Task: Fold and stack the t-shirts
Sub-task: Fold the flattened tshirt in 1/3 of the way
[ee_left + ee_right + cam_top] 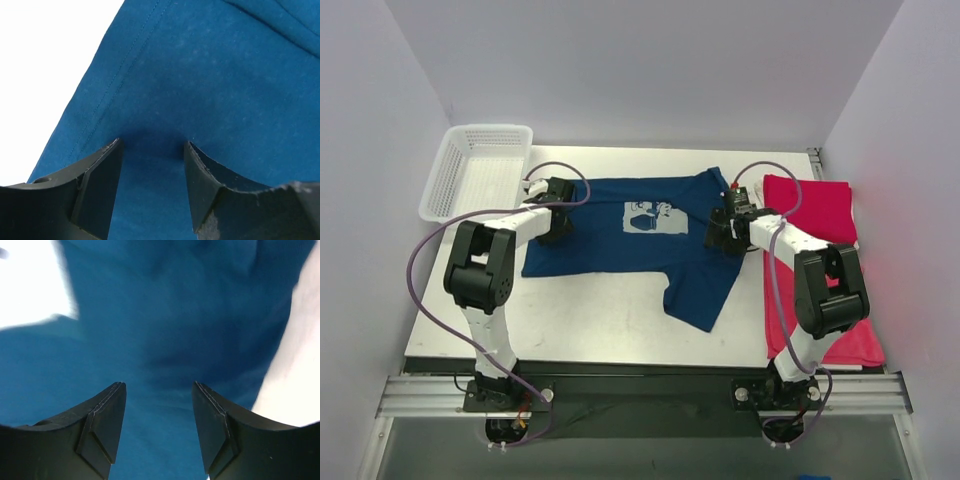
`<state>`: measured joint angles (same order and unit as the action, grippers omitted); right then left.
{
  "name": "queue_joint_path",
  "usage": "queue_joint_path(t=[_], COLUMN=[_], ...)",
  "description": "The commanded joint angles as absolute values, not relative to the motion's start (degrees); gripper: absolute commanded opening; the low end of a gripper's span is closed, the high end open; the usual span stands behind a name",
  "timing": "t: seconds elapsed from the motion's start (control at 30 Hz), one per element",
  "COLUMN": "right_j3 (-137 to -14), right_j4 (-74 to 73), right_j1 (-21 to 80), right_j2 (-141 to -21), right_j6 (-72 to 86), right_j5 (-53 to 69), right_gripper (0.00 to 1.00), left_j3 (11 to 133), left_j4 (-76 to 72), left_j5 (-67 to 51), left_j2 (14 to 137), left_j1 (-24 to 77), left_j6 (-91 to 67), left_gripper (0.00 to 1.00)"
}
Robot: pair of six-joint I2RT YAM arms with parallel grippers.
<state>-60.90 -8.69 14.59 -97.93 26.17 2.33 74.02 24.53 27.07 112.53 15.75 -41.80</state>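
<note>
A navy blue t-shirt (610, 240) with a pale square print (650, 217) lies spread across the middle of the table, one sleeve trailing toward the front. My left gripper (558, 218) stands open at the shirt's left edge. In the left wrist view its jaws (152, 145) are apart just over flat blue cloth (210, 85) beside a stitched hem. My right gripper (722, 232) is open at the shirt's right side. Its jaws (159, 386) hover over rumpled blue fabric (165, 315) with nothing pinched. Red t-shirts (815, 210) lie at the right.
A white mesh basket (480, 170) sits at the back left corner. The red cloth runs down the table's right edge to the front (855, 345), partly under the right arm. Purple cables loop over both arms.
</note>
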Motion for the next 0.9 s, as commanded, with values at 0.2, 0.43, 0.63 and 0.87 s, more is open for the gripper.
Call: queue_joint_path(t=[0.2, 0.43, 0.63, 0.87], right_j3=[-57.57, -51.69, -44.75, -42.1], right_j4=[-17.3, -22.58, -25.4, -28.38], right_j1=[14.15, 13.63, 11.34, 10.02], right_j2=[-99.93, -95.89, -89.75, -80.17], right_j6=[28.82, 31.2, 32.78, 33.13], right_j5=[0.18, -3.95, -5.01, -4.31], right_gripper=[0.53, 0.52, 0.5, 0.49], left_j3=[66.0, 63.29, 56.62, 52.03], left_j4=[27.41, 28.3, 28.48, 28.92], left_j5=[24.17, 23.03, 22.06, 21.44], left_j2=[108.46, 104.24, 101.43, 93.62], left_j1=[16.43, 17.58, 17.93, 18.28], left_j6=[-43.59, -44.12, -45.09, -46.06], left_gripper=[0.7, 0.7, 0.7, 0.7])
